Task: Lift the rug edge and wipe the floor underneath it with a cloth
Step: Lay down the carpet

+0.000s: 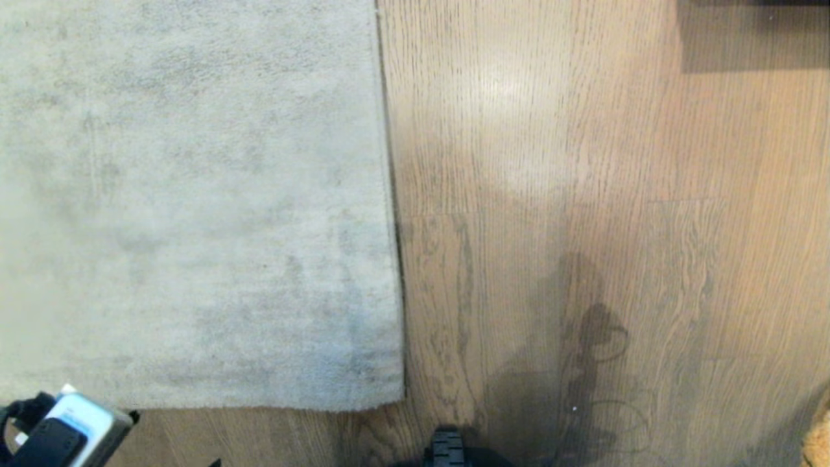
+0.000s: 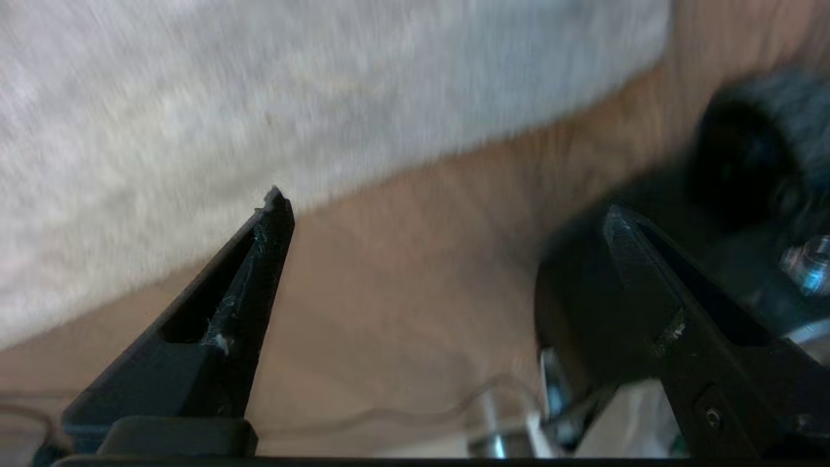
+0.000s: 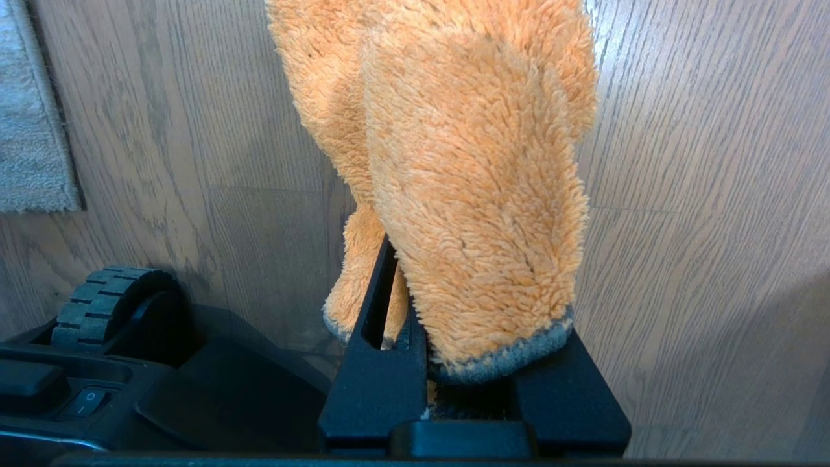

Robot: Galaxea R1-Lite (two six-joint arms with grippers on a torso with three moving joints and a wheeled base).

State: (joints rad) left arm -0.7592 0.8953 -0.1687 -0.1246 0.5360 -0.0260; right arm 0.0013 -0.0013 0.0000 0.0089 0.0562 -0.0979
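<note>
From the head view the pale grey rug [image 1: 194, 201] lies flat on the left half of the scene, its long straight rug edge [image 1: 391, 214] running from the far end of the picture toward the robot, beside the brown wood-grain floor [image 1: 570, 194], and ending at a near corner where a second, shorter edge turns off to the left. Only a grey-and-white part of the left arm [image 1: 65, 431] shows there, at the lower left corner just beyond that near edge, and a black wheel [image 1: 447, 449] of the base sits at the bottom centre. A sliver of the orange cloth [image 1: 818, 433] peeks in at the lower right, well apart from the rug. The left wrist view adds what the head view lacks: the left end effector [image 2: 447, 214] has its two black fingers spread wide with nothing between them, one fingertip [image 2: 275, 207] showing against the rug's border where pile meets floor, though contact cannot be told. The right wrist view alone shows the cloth [image 3: 467, 194] properly: a fluffy mustard-orange rag with a grey hem, clamped in the right end effector [image 3: 447, 350], its length running out from the fingers over bare planks. That view also shows the rug corner [image 3: 39, 162] off to one side and the base's wheel [image 3: 110, 305] and a switch panel [image 3: 84, 402].
</note>
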